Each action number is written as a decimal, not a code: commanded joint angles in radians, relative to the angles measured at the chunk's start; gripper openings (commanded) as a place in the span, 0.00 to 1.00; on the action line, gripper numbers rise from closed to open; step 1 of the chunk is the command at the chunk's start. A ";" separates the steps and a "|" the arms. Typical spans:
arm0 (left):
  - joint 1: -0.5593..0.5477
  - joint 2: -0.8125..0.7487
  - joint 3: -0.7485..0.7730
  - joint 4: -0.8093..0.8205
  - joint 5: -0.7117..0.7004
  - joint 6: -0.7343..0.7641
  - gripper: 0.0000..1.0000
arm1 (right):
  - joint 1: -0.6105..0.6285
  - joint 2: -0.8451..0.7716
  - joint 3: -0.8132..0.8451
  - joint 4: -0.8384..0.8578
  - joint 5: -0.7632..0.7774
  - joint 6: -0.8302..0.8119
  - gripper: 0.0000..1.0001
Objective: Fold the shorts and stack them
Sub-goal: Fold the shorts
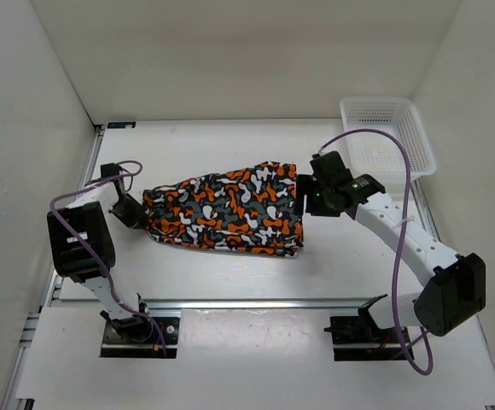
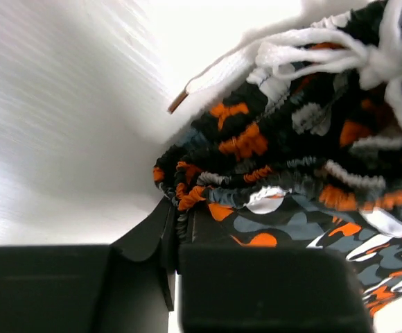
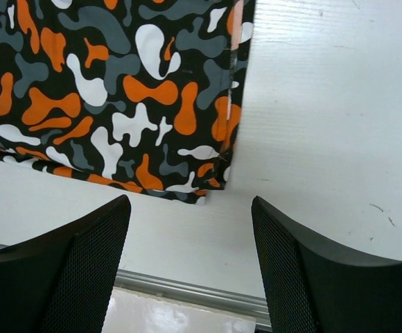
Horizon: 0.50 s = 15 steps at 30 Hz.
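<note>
Left gripper point(image 2: 177, 239): jaws closed down tight, with a fold of the elastic waistband point(image 2: 256, 177) pinched between them at the left end of the shorts point(image 1: 226, 209). The white drawstring point(image 2: 326, 52) lies loose on top of the gathered band, one end trailing onto the table point(image 1: 230, 141).

Shorts: they lie flat across the middle of the table between the two arms, waist to the left, leg hems to the right. They look already folded once along their length, narrower at the waist and wider at the hems, with the layers roughly aligned. Black ground with orange, white and grey blotches. The hem is stitched and straight.

Handling, as judged: light, thin, limp cloth. It will sag from any single hold, and the layers are liable to slide apart. The waistband is the thickest, firmest part and makes a sound grip. At the other end, the hem corners are the place to pinch, taking all layers together.

Right gripper point(image 3: 189, 205): jaws wide apart, nothing in them, poised at the right-hand hem edge. It does not touch the cloth.

White mesh basket point(image 1: 388, 137): far right corner, apart from the shorts.
</note>
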 commanded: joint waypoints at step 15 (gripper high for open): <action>-0.377 -0.216 0.538 -0.435 -0.659 0.113 0.10 | -0.058 -0.081 -0.029 -0.056 0.031 -0.023 0.75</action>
